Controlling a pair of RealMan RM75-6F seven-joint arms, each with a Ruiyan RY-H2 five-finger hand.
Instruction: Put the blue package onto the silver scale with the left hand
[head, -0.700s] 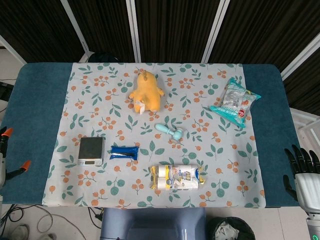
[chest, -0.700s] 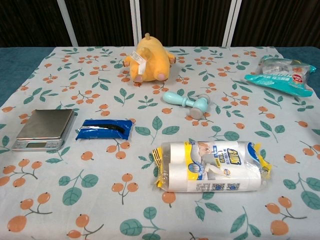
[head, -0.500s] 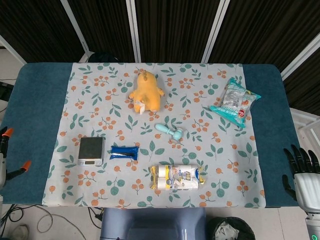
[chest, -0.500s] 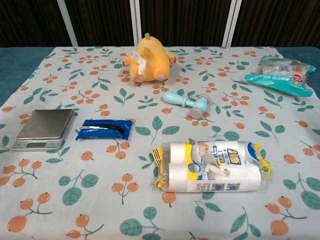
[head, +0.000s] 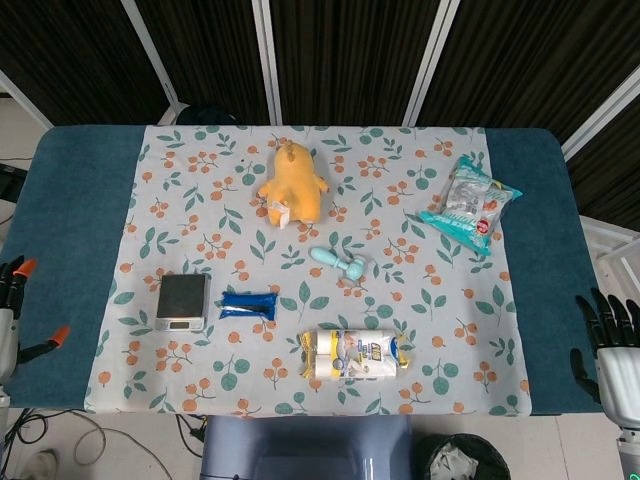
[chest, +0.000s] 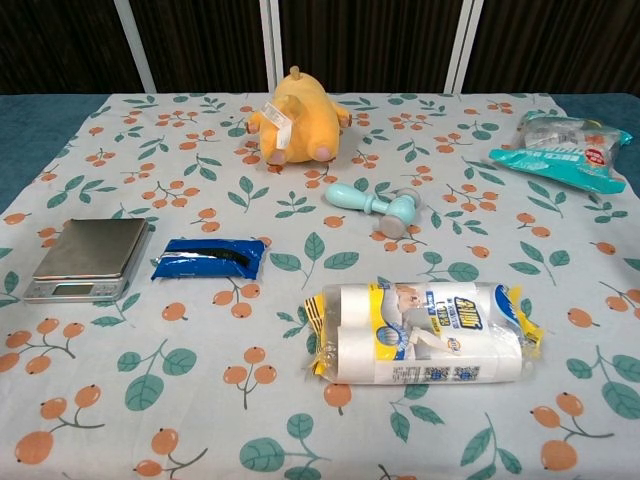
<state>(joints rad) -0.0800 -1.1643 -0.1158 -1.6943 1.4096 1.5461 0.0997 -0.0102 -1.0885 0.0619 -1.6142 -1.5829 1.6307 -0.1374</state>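
Note:
The blue package (head: 248, 305) (chest: 208, 258) lies flat on the floral cloth, just right of the silver scale (head: 183, 301) (chest: 88, 258), with a small gap between them. The scale's plate is bare. My left hand (head: 12, 312) shows only at the far left edge of the head view, off the table's side, well left of the scale. Its orange-tipped fingers are apart and hold nothing. My right hand (head: 608, 345) hangs past the table's right edge, its dark fingers spread and empty. Neither hand appears in the chest view.
A yellow plush toy (head: 292, 186) (chest: 297, 118) sits at the back centre. A teal toy (head: 341, 264) (chest: 380, 205) lies mid-table. A pack of paper rolls (head: 355, 354) (chest: 425, 333) is near the front. A teal snack bag (head: 468, 205) (chest: 562, 148) lies at the back right.
My left hand has shifted slightly in at the left edge. My right hand has stayed at about the same height. The objects on the table have not moved.

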